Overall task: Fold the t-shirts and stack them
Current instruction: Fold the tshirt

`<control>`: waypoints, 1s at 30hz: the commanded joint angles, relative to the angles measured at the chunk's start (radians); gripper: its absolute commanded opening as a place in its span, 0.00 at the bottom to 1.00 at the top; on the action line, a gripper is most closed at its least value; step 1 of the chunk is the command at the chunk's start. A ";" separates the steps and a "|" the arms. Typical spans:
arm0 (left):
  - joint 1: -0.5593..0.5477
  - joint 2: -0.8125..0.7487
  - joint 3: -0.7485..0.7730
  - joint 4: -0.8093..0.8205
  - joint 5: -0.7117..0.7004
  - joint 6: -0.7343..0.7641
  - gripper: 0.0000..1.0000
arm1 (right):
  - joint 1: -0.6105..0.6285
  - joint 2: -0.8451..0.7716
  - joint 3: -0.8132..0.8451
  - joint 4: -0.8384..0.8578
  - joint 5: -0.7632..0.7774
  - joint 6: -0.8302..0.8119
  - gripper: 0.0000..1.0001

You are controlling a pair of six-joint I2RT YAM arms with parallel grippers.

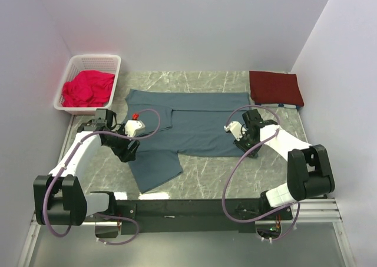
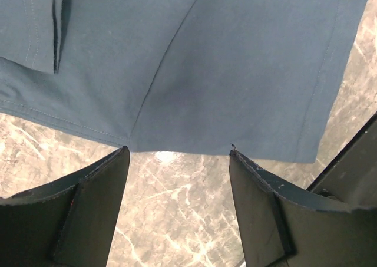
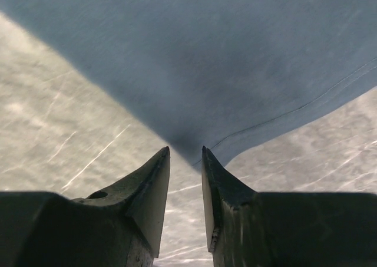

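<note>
The slate blue-grey t-shirt (image 1: 194, 122) lies spread flat in the middle of the marble table, with one flap reaching toward the near edge (image 1: 156, 170). A dark maroon t-shirt (image 1: 275, 88) sits folded at the back right. My left gripper (image 1: 129, 154) is low at the blue shirt's left edge. In the left wrist view the gripper (image 2: 178, 152) stands wide open, its tips hovering near the hem of the shirt (image 2: 235, 72) and only table between them. My right gripper (image 1: 243, 143) is at the shirt's right corner. In the right wrist view it (image 3: 185, 152) shows a narrow gap, the cloth corner (image 3: 235, 72) at its tips.
A white mesh basket (image 1: 112, 61) at the back left holds a crumpled red cloth (image 1: 88, 88). White walls close in the table on three sides. Bare marble (image 1: 235, 172) shows between the shirt and the arms' base rail.
</note>
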 commanded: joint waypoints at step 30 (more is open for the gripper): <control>-0.367 -0.018 -0.312 0.287 -0.379 0.046 0.45 | 0.009 0.035 -0.063 0.093 0.072 -0.037 0.00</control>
